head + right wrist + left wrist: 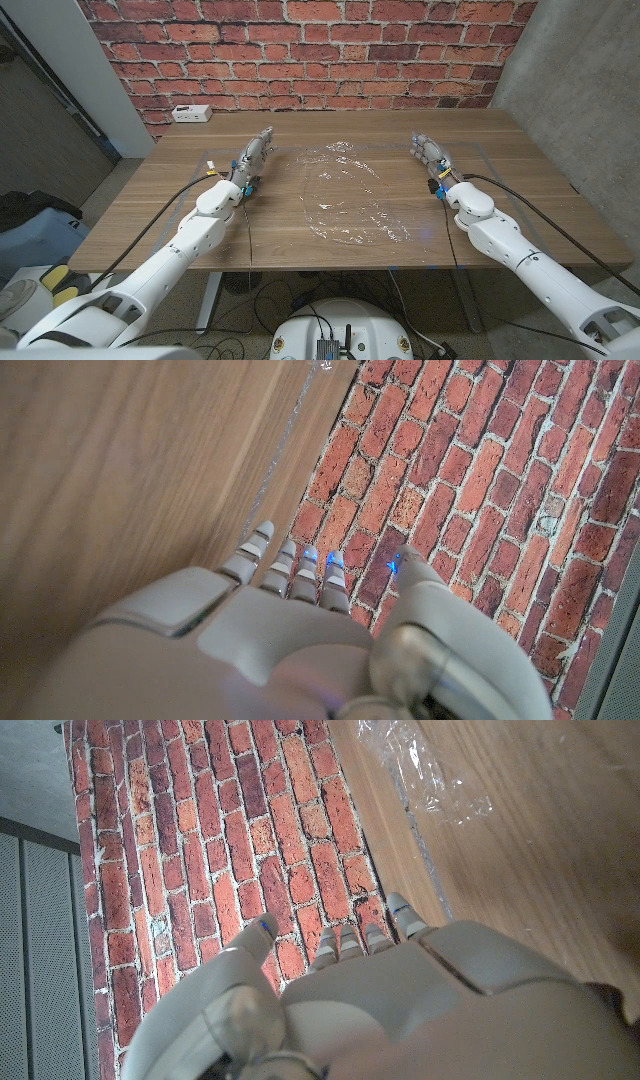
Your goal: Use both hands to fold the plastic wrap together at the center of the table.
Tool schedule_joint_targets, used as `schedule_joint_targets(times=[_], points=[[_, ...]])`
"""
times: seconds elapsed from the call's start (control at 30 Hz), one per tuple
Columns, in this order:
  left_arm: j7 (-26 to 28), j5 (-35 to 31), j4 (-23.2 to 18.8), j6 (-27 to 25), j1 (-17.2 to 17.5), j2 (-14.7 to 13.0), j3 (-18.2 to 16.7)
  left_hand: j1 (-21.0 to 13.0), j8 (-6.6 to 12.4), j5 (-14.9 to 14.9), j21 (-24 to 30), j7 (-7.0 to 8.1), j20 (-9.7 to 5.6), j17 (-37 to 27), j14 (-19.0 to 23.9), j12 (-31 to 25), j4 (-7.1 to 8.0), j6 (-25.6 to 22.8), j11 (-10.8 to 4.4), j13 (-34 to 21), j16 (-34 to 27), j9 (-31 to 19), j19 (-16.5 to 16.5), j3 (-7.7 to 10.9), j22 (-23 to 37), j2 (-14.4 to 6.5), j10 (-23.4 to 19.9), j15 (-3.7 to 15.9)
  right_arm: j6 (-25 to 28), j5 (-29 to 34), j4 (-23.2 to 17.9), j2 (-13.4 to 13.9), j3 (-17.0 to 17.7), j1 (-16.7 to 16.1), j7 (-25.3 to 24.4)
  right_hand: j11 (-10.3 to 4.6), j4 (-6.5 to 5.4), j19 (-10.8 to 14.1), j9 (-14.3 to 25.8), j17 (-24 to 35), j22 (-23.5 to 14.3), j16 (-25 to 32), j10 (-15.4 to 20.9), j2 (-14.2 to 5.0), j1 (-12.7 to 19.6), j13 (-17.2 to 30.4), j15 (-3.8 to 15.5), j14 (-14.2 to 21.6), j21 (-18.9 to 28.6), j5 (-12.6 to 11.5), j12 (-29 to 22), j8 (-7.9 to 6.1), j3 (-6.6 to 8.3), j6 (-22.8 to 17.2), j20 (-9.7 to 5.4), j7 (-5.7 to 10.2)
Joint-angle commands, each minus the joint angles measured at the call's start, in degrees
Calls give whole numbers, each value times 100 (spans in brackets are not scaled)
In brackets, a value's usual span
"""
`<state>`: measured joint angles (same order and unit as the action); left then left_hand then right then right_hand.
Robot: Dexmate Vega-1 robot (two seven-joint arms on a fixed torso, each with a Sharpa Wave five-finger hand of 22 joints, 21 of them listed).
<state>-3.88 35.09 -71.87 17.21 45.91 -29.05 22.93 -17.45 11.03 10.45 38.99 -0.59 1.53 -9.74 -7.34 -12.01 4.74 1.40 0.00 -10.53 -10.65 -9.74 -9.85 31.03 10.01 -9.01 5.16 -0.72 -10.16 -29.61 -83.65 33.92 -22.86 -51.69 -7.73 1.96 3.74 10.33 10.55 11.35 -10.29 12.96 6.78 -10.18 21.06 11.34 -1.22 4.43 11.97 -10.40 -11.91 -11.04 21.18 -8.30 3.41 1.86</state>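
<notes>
Left hand (256, 152): fingers straight and close together, holding nothing, left of the wrap.
Right hand (430, 153): likewise, right of it.
Plastic wrap (350, 195): crumpled clear sheet, mid-table.
Table (520, 180): brown wood.
Wall (300, 50): red brick.

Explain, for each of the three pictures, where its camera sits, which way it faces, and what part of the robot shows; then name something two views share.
Head view: on the robot's head, looking down at the table; both arms, left hand, right hand.
Left wrist view: behind the left hand, facing the brick wall.
Right wrist view: behind the right hand, facing the wall.
Shared: plastic wrap in head and left wrist views.
</notes>
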Motion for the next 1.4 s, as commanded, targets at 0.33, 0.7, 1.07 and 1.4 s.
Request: schedule_joint_targets(times=[0.33, 0.7, 1.07, 1.4], points=[[-29, -82, 21, -37, -62, 6, 95, 22, 49, 28, 19, -2, 44, -21, 130, -59, -47, -193, -5, -29, -58, -32, -110, 8, 25, 75, -128, -27, 800, 1024, -1058, 425, -146, -366, -944, -13, -16, 63, 19, 45, -16, 83, 154, -36, 102, 32, 43, 130, 36, -51, -74, -66, 101, -117, 14, 38], [-11, -86, -52, -106, -39, 1, 123, 39, 44, 28, 6, 2, 64, -22, 184, -68, -49, -257, -13, -30, -60, -34, -73, 2, 26, 79, -181, -45, 1383, 1621, -1709, 692, -221, -553, -1320, -6, -40, 104, 22, 68, -17, 111, 238, -47, 106, 38, 48, 176, 48, -58, -97, -77, 124, -177, 0, 38], [3, -123, -135, -170, -41, 13, 180, 51, 34, 28, -4, 0, 79, -23, 219, -69, -51, -284, -5, -32, -60, -36, -45, -1, 26, 82, -208, -39, 1772, 2044, -2194, 890, -227, -744, -1493, -26, -48, 129, 24, 82, -17, 134, 297, -45, 126, 43, 82, 222, 54, -65, -108, -84, 150, -230, -10, 45], [91, -141, -304, -254, 42, -27, 189, 81, 33, 24, -19, 37, 191, -26, 332, -81, -51, -362, 36, -34, -81, -40, 0, -18, 27, 103, -275, -127, 2081, 2312, -2543, 1027, -203, -936, -1593, -39, -56, 154, 26, 94, -18, 153, 338, -37, 135, 48, 101, 260, 60, -67, -113, -94, 165, -289, -1, 47]])
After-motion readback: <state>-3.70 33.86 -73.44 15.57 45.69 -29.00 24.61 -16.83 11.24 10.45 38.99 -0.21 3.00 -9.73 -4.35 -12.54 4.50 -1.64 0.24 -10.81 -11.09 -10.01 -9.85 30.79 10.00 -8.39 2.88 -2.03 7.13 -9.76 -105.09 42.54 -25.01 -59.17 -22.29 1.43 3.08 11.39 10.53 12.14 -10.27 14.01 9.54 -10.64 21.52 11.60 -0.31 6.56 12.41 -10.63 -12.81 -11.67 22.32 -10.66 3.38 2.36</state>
